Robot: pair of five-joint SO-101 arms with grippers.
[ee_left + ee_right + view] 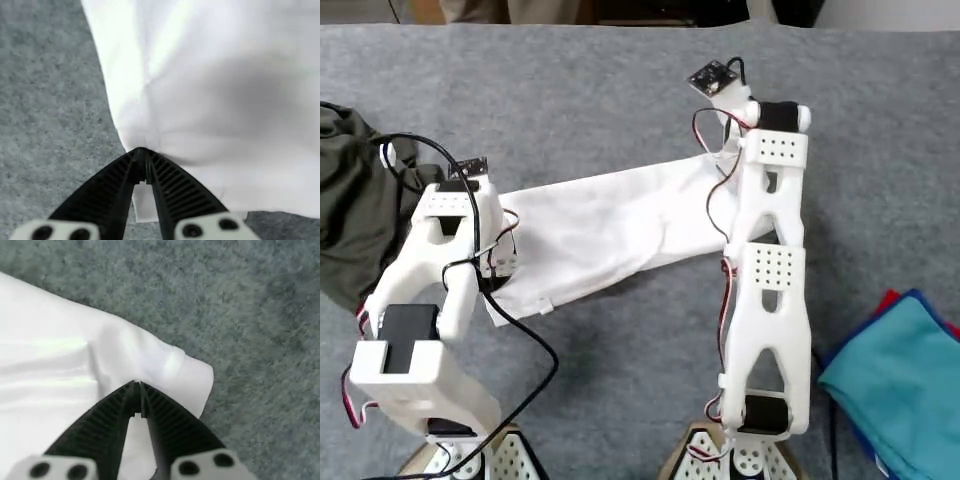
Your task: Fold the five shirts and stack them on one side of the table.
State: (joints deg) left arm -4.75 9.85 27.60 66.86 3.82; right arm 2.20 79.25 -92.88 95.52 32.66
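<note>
A white shirt [610, 235] lies as a long folded band across the middle of the grey table, slanting from near left to far right. My left gripper [143, 153] is shut on the white shirt [210, 90], pinching the cloth near its left end. At the band's far right end, my right gripper [138, 387] is shut on a corner fold of the white shirt [60, 370]. In the high view the left arm [445, 225] stands over the left end and the right arm [770, 160] over the right end.
A dark green shirt [355, 200] lies crumpled at the table's left edge, beside the left arm. A teal shirt [900, 380] rests on red and blue cloth at the near right. Bare grey table [570, 100] stretches behind the white shirt.
</note>
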